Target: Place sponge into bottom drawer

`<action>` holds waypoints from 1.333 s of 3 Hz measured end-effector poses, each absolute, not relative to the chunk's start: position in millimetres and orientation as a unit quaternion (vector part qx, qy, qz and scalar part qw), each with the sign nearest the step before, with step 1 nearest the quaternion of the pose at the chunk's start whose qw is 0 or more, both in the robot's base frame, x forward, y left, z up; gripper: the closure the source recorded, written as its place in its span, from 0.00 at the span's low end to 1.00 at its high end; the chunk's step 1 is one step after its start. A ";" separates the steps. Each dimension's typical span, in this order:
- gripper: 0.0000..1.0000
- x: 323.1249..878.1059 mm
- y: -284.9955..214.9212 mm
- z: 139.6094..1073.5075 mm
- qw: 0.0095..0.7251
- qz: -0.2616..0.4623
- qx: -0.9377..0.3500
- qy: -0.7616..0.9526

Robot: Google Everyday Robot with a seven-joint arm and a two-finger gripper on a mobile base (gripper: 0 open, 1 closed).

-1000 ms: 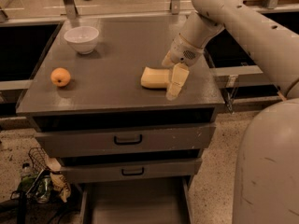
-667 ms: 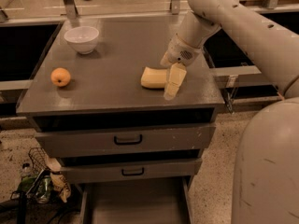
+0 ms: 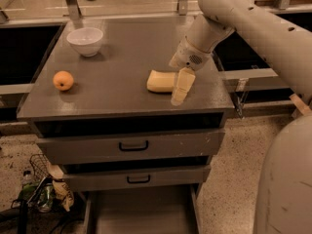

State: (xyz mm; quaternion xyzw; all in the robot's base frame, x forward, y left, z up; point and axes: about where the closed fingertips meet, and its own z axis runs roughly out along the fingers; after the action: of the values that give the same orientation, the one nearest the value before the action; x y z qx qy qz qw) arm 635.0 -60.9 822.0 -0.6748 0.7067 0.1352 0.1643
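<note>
The pale yellow sponge (image 3: 160,81) lies flat on the grey cabinet top (image 3: 117,89), right of centre. My gripper (image 3: 178,94) hangs from the arm at the sponge's right end, pointing down toward the front edge and overlapping that end. The sponge rests on the top. The bottom drawer (image 3: 141,213) is pulled out at floor level below the two upper drawers, and its grey floor shows nothing in it.
An orange fruit (image 3: 63,80) sits at the left of the top and a white bowl (image 3: 85,41) at the back left. The two upper drawers (image 3: 131,146) with black handles are shut. Clutter and cables (image 3: 39,194) lie on the floor at left.
My gripper has stayed where it was over the sponge's right end. The sponge, fruit and bowl have not moved.
</note>
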 end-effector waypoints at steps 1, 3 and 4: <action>0.19 635.0 -60.9 822.0 0.165 0.135 -0.675 0.707; 0.66 635.0 -60.8 822.0 0.165 0.135 -0.675 0.707; 0.89 635.0 -60.8 822.0 0.165 0.135 -0.675 0.707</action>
State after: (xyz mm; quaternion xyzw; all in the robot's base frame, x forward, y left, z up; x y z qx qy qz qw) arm 635.0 -60.8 822.0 -0.6747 0.7067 0.1351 0.1645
